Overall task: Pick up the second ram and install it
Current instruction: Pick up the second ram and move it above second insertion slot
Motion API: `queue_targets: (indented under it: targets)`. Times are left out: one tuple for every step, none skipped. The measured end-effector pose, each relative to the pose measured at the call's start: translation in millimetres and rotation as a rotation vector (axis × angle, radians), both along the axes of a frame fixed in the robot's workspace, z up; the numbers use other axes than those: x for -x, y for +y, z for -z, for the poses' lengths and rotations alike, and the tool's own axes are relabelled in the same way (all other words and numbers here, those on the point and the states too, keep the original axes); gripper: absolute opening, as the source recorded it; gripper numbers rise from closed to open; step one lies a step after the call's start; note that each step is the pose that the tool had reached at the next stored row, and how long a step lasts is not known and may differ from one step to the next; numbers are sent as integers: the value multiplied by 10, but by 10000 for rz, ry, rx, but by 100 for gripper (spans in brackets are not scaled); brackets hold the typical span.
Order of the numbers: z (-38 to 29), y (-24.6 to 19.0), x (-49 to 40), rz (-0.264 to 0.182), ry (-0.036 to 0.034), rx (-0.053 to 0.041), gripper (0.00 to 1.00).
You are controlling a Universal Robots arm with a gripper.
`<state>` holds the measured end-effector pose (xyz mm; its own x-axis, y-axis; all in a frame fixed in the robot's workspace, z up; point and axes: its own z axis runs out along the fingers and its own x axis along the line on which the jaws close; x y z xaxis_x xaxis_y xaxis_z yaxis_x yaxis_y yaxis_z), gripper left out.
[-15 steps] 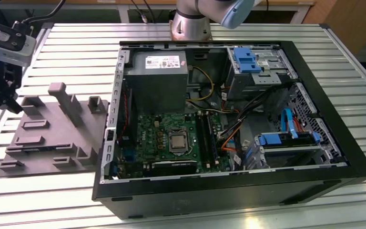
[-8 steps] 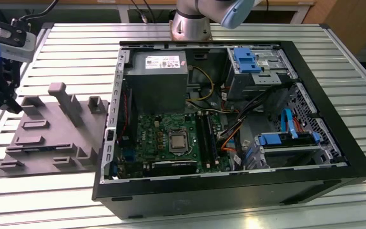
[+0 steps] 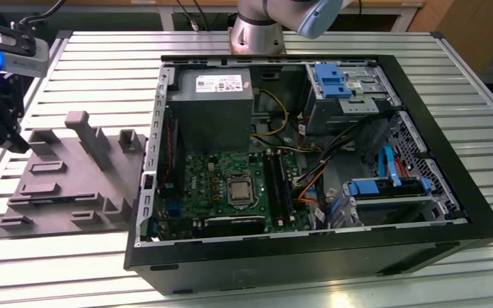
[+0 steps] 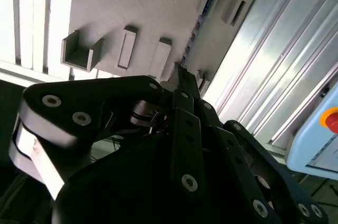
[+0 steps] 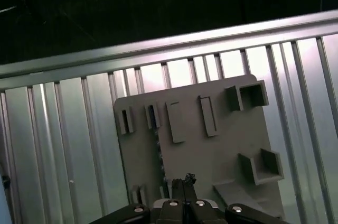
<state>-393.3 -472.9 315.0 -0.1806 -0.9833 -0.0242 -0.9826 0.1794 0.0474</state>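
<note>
Currently, the end effector (image 4: 179, 71) hangs above the grey tray (image 4: 158, 7), apart from it. Its 2 fingers (image 4: 186, 129) are brought together at the tips with nothing gripped between them. The first wrist view shows the same closed tips (image 5: 184, 180) over the tray (image 5: 211, 155).

The second ram (image 4: 203, 15) stands on edge in a slot of the tray, seen as a thin dark strip with a toothed outline. In the first wrist view it appears edge-on (image 5: 158, 150) as a narrow serrated line running between the tray's raised blocks. The closed tips lie near 1 end of the strip and do not touch it.

In the exterior view, the end effector (image 3: 11, 138) sits at the exterior view's left, over the tray's (image 3: 49, 192) outer edge. The tray rests on the slatted aluminium desk (image 3: 101, 58), just beside the open computer case (image 3: 315, 256). Inside the case, the green motherboard (image 3: 212, 173) lies flat with its silver chip (image 3: 241, 190) exposed. Long dark memory slots (image 3: 276, 183) run just beside the chip, toward the exterior view's right. Whether a stick already occupies 1 of them cannot be determined.
</note>
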Motion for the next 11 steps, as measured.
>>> queue_targets:
  targets:
    - [2,0,0,-179,1,1,11]
    - [3,0,0,-359,1,1,11]
    - [5,0,0,-532,1,1,11]
    - [6,0,0,-679,1,1,11]
    - [6,0,0,-771,2,2,11]
    - [6,0,0,-798,1,1,11]
    - [7,0,0,-798,1,1,11]
    - [7,0,0,-799,0,1,11]
    - [7,0,0,-800,0,0,11]
    - [8,0,0,-800,0,0,11]
    - [10,0,0,-800,-1,0,11]
